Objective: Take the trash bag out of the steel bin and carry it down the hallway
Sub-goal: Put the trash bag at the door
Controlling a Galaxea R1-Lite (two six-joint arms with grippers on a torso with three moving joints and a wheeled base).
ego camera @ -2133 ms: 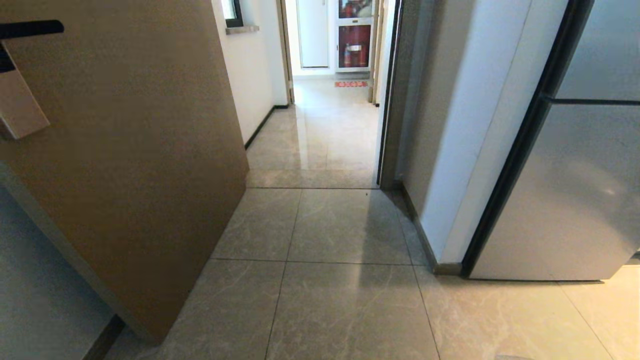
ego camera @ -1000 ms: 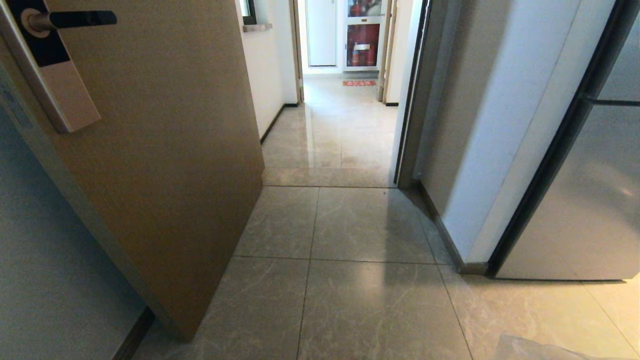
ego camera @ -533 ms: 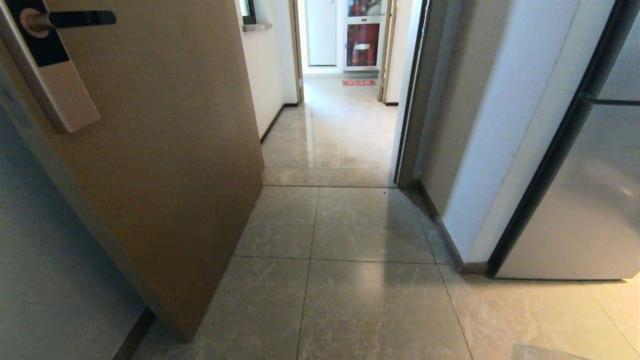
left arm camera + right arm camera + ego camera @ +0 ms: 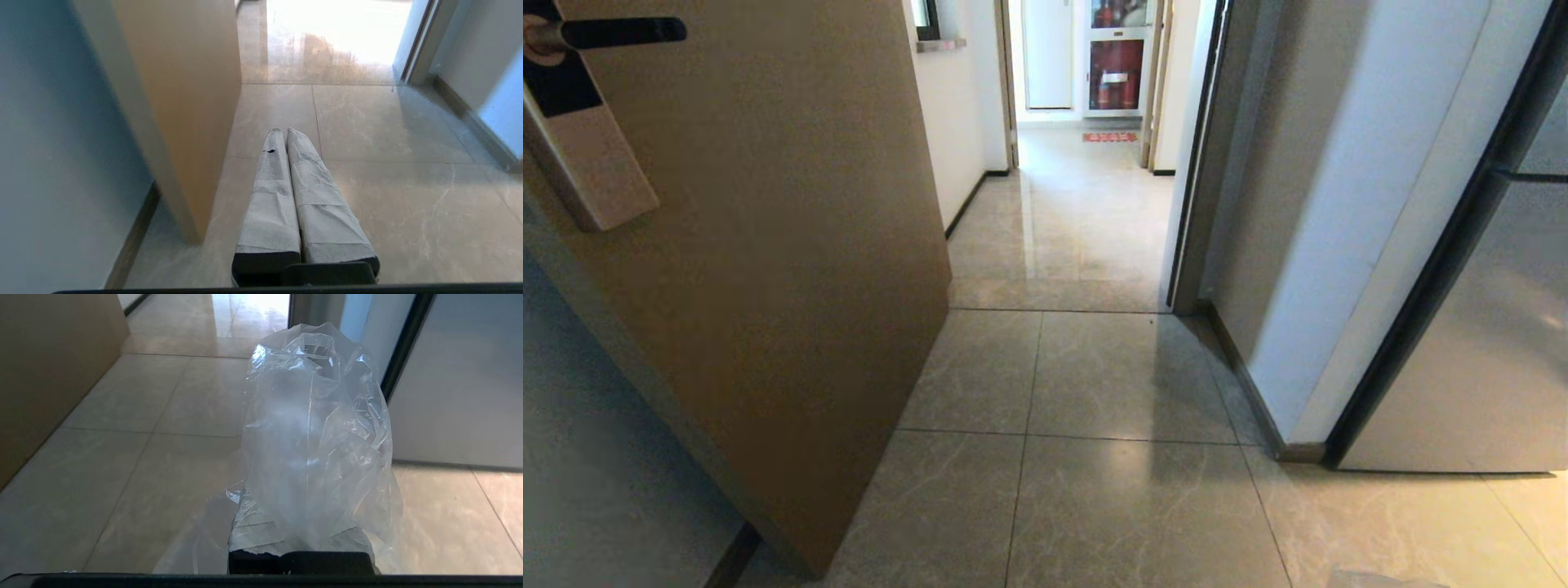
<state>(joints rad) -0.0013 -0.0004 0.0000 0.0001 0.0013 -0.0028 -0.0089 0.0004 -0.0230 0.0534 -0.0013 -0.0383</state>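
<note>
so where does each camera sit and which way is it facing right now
Head: up high, facing down the hallway; no arm shows.
Left wrist: behind the shut left gripper, aimed low over the floor tiles.
Right wrist: behind the right gripper, hidden by the trash bag it grips.
All share the brown door.

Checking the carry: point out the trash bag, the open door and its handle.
trash bag (image 4: 314,428): right wrist view, middle of the crinkled clear plastic.
open door (image 4: 768,269): head view, flat tan face.
door handle (image 4: 613,33): head view, black lever bar.
</note>
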